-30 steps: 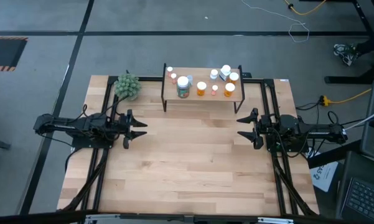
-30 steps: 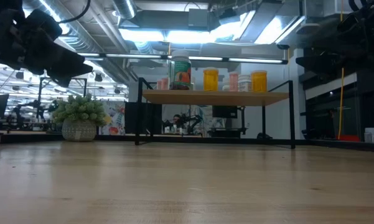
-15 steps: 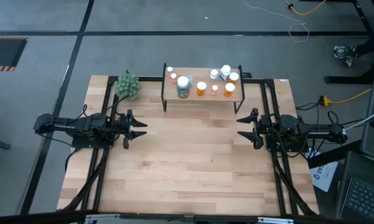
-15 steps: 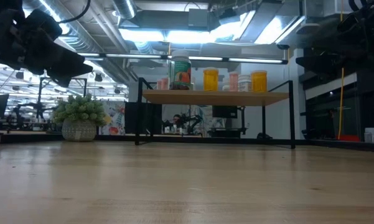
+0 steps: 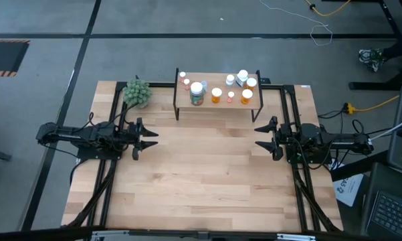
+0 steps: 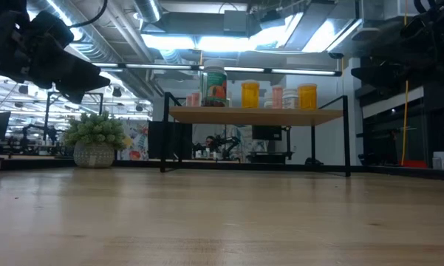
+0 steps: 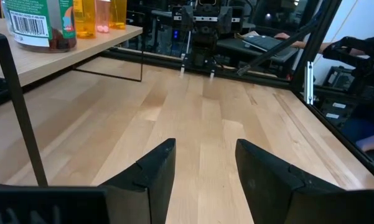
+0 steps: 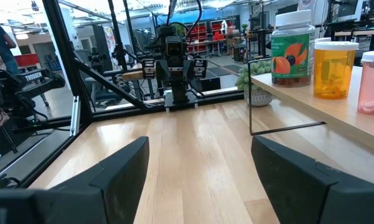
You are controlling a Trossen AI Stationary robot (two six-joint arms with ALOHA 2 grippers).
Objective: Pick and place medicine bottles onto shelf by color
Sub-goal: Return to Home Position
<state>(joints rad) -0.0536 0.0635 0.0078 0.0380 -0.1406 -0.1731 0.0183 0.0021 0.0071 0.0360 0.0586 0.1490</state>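
The shelf (image 5: pixel 218 100) stands at the table's far middle on thin black legs. On its wooden top stand the medicine bottles: a larger green one (image 5: pixel 197 94), orange ones (image 5: pixel 217 95) (image 5: pixel 247 96), small pink ones (image 5: pixel 186 84) and white ones (image 5: pixel 241 77). In the low view the green bottle (image 6: pixel 215 87) and orange bottles (image 6: pixel 250 94) stand in a row on the shelf (image 6: pixel 255 115). My left gripper (image 5: pixel 147 138) hovers open at the table's left, my right gripper (image 5: pixel 263 138) open at the right, both short of the shelf and holding nothing.
A green leafy plant ball (image 5: pixel 137 92) in a pot sits at the table's far left, beside the shelf. Black frame rails (image 5: pixel 114 174) run along the table's left and right sides. Bare wooden tabletop (image 5: pixel 201 174) lies between and in front of the grippers.
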